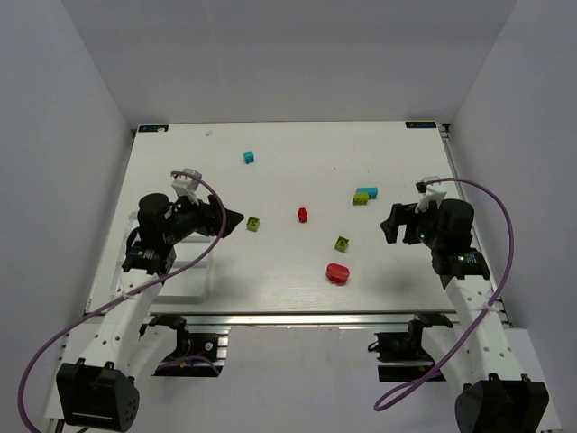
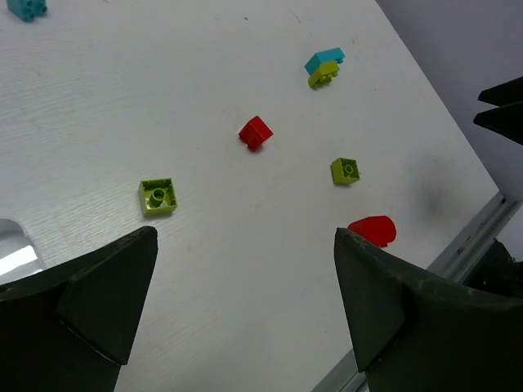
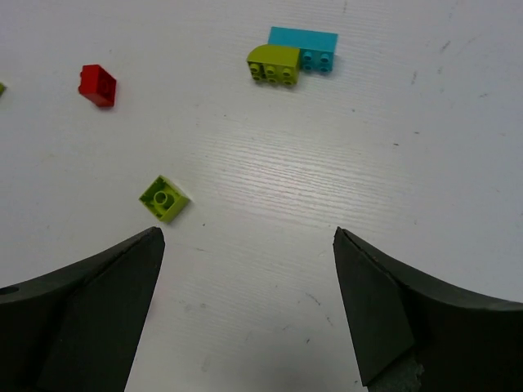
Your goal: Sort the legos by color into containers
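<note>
Yellow-green lego left of centre, just ahead of left hand; it and right hand wide open, empty.

The table is showing white with a fine streaked grain. The far brick and long brick are showing cyan. The arched brick and two square bricks are showing yellow-green. The small brick and rounded piece are showing red. The cables are showing purple.

I see the white table carrying a lone cyan brick at back; long cyan brick touching rounded green brick; small red brick central; left green square, right green square; rounded red piece frontmost.
</note>
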`<state>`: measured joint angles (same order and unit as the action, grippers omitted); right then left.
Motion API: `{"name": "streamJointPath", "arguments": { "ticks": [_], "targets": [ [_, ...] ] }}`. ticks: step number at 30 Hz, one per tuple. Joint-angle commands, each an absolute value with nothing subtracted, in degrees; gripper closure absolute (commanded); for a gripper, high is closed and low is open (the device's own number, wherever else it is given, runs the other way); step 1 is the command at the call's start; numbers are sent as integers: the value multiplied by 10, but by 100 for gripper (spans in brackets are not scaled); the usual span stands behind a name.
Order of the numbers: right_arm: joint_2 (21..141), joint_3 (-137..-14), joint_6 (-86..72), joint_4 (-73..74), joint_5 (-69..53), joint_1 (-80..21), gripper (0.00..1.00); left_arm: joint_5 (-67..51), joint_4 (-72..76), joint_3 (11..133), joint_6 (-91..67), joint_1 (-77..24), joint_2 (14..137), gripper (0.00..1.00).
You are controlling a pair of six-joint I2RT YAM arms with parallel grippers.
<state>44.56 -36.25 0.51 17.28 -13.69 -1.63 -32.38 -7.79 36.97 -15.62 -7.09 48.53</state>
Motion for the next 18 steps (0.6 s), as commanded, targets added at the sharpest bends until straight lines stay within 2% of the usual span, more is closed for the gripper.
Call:
{"name": "streamJointPath", "arguments": {
  "ticks": [1,4,7,11,12,14,15,16,17,18],
  "targets": [
    [432,-380,38,173,-214,-18,11,-373,-58,380,-164,-80,500,2],
    [419,-355,104,167,-290,-19,11,-383,-56,383,-167,-90,517,2],
    [416,-331,169,155,-328,-21,11,-381,-62,388,-167,-102,539,9],
    [448,-352,221,191,-341,-25,11,-333,-102,416,-171,-124,583,47],
    [466,-354,234,202,-358,-27,11,-317,-118,427,-170,-136,609,60],
    [489,-374,235,221,-387,-31,11,-253,-180,453,-174,-151,633,64],
    [492,-382,230,229,-386,-33,11,-229,-198,476,-177,-165,644,59],
    [491,-384,225,225,-380,-33,27,-202,-217,488,-187,-172,662,51],
    [486,-381,199,214,-363,-33,48,-146,-257,498,-193,-180,671,39],
    [483,-373,180,203,-342,-34,74,-120,-272,521,-197,-196,682,14]
  ]
}}
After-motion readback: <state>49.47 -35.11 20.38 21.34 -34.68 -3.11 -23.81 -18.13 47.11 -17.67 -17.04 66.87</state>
